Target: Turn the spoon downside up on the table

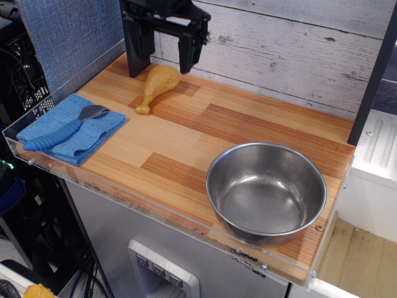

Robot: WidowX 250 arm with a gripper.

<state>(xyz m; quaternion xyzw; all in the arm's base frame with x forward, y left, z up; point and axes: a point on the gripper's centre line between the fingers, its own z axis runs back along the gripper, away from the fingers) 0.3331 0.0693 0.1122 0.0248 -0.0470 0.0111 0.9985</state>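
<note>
The spoon (62, 130) has a silver metal bowl and a thick ribbed blue handle. It lies on a folded blue cloth (73, 128) at the left end of the wooden table (186, 139). Its metal bowl points to the back right. My gripper (162, 54) is black, open and empty. It hangs at the back of the table, just above a yellow toy chicken drumstick (156, 86), well to the right of the spoon and behind it.
A large steel bowl (265, 192) stands at the front right. A clear acrylic rim (155, 214) runs along the table's front and left edges. A whitewashed plank wall (279, 49) closes the back. A blue fabric panel (68, 37) stands at the back left.
</note>
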